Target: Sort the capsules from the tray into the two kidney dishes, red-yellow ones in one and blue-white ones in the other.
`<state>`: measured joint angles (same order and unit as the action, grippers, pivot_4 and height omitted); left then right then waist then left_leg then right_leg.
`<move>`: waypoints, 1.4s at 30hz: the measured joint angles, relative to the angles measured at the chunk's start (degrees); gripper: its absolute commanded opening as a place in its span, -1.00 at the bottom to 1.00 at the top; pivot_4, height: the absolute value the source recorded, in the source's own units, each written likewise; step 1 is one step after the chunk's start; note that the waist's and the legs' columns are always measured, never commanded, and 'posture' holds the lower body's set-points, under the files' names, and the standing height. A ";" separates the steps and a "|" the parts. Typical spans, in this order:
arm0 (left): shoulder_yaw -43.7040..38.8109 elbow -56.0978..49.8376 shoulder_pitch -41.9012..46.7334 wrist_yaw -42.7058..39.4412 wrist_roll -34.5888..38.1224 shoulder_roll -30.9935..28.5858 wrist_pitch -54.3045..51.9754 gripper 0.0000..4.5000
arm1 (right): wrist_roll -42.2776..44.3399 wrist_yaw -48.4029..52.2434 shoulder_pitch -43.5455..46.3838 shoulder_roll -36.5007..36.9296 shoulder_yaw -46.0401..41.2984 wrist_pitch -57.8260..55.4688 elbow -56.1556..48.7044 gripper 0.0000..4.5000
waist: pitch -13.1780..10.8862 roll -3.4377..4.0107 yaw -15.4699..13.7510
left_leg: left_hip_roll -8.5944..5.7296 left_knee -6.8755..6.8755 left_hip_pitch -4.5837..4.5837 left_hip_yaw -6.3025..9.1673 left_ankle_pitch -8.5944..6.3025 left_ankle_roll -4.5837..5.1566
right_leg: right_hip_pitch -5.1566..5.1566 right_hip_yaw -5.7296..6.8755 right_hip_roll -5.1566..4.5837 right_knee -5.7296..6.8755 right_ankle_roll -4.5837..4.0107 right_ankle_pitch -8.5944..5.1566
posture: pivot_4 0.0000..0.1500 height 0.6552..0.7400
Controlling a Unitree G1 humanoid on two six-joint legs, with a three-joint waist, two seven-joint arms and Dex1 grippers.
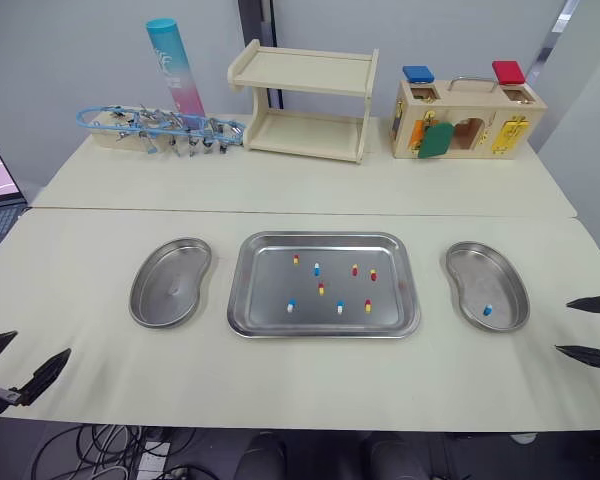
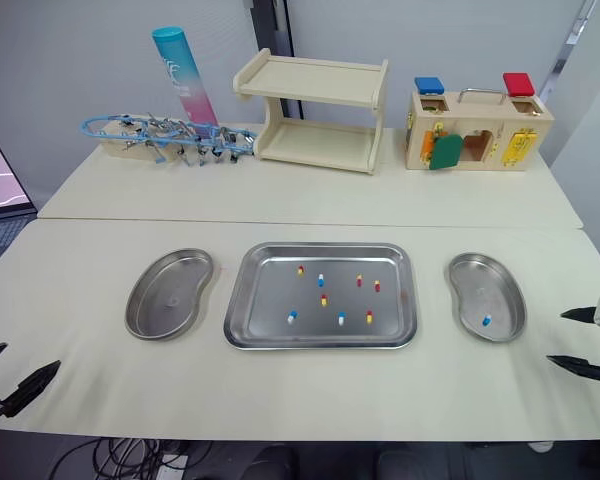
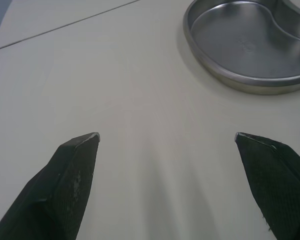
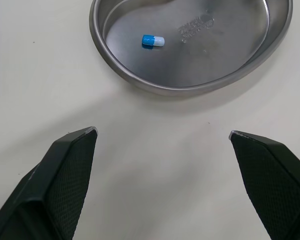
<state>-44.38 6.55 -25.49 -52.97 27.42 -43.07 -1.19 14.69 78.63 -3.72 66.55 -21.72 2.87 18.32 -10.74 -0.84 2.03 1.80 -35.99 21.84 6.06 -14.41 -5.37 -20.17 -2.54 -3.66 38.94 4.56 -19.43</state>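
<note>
Eight capsules (image 1: 321,289) lie scattered in the tray (image 1: 270,280), five red-yellow and three blue-white, none touching another. One blue-white capsule (image 4: 153,40) sits in the right kidney dish (image 1: 505,280), toward its near end; the left kidney dish (image 1: 170,285) holds nothing. The dishes flank the tray on the tabletop (image 1: 300,390), each just beside it but not touching.

Both hands hang over the front part of the tabletop, well apart from the tray. The left hand (image 1: 42,342) has its fingers spread wide with nothing between them, and the right hand (image 1: 563,326), just outside the right dish, is likewise spread and carries nothing.

By my reading the sort is barely begun and the robot is between picks. The right dish looks claimed for blue-white, so red-yellow ones should go left. The next move calls for reaching over the tray rim, closing on a single capsule and pinching it off the slick metal without nudging its neighbours; the two red-yellow ones toward the tray's right lie close together and want care
</note>
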 measured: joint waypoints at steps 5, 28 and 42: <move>0.93 -8.55 -2.48 -1.99 3.01 2.45 -2.36 1.00 | 2.57 0.23 -0.04 -0.08 0.00 -3.46 -7.47 0.99 | 0.00 0.00 -0.02 | 0.02 -0.01 0.00 0.00 0.00 0.00 | 0.02 0.00 0.00 0.01 0.00 0.00 | 1.00 1.00; 23.39 -34.71 -7.67 -8.86 6.06 12.81 -0.82 1.00 | 6.20 -13.68 32.89 -22.78 37.46 -33.71 -38.65 0.83 | 0.04 -0.08 -0.18 | 0.03 -0.05 0.09 0.09 0.01 -0.01 | -0.04 0.06 0.02 -0.01 -0.01 0.01 | 1.00 1.00; 25.62 -32.80 -7.43 -8.85 5.05 13.22 1.88 1.00 | -11.46 -21.10 50.11 -46.10 56.94 -30.01 -16.74 0.10 | 0.05 -0.09 0.08 | 0.03 -0.04 0.07 0.16 0.00 -0.01 | -0.11 0.08 0.05 0.04 -0.02 0.01 | 1.00 1.00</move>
<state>-18.77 -26.25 -32.92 -61.81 32.47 -29.85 0.69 3.24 57.54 46.40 20.45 35.22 -27.15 1.58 -10.69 -0.94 2.11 1.83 -36.03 21.91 6.22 -14.41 -5.38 -20.28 -2.46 -3.61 38.98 4.54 -19.42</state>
